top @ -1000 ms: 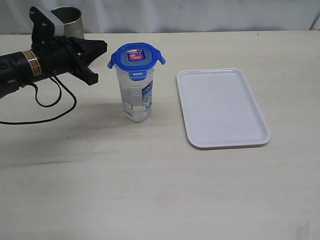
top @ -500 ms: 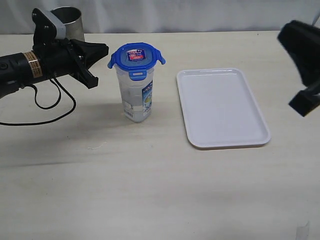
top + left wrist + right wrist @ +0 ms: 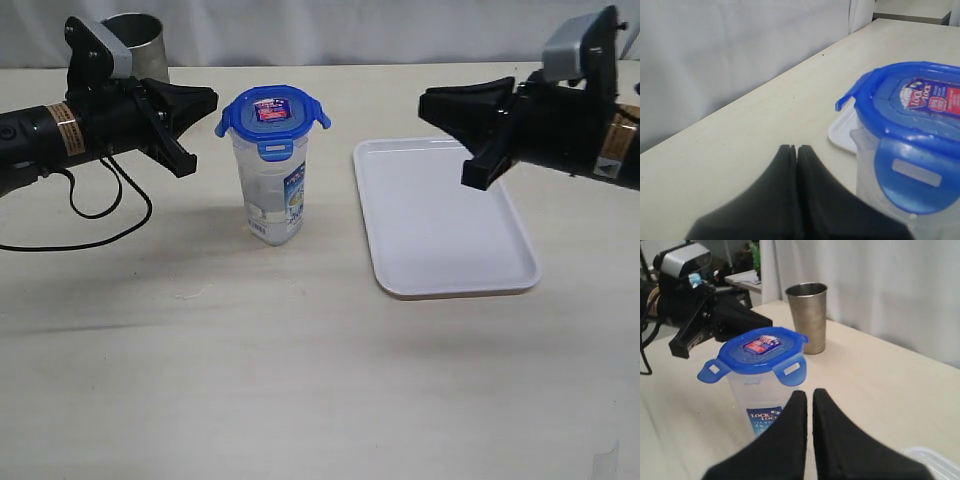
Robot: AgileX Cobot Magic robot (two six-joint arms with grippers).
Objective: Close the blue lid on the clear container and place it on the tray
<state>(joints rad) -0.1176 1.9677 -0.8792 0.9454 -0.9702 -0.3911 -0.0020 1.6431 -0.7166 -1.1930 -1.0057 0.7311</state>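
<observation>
The clear container (image 3: 274, 195) stands upright on the table, left of the tray (image 3: 440, 215). The blue lid (image 3: 272, 113) rests on its mouth with its flaps sticking outward. My left gripper (image 3: 212, 97) hovers shut just left of the lid, at lid height, holding nothing. My right gripper (image 3: 424, 102) is shut and empty, above the tray's far left corner, pointing at the container from the right. The left wrist view has the lid (image 3: 920, 107) close beside the shut gripper (image 3: 796, 147). The right wrist view has the lid (image 3: 757, 350) and container (image 3: 760, 400) beyond the gripper (image 3: 809, 392).
A grey metal cup (image 3: 137, 45) stands at the back left behind the left arm; the right wrist view has the cup (image 3: 807, 315) past the container. A black cable (image 3: 100, 215) loops on the table below the left arm.
The right arm has come in from the right edge and now reaches over the tray toward the container. The left gripper has edged slightly nearer the lid. Container and lid have not moved.
</observation>
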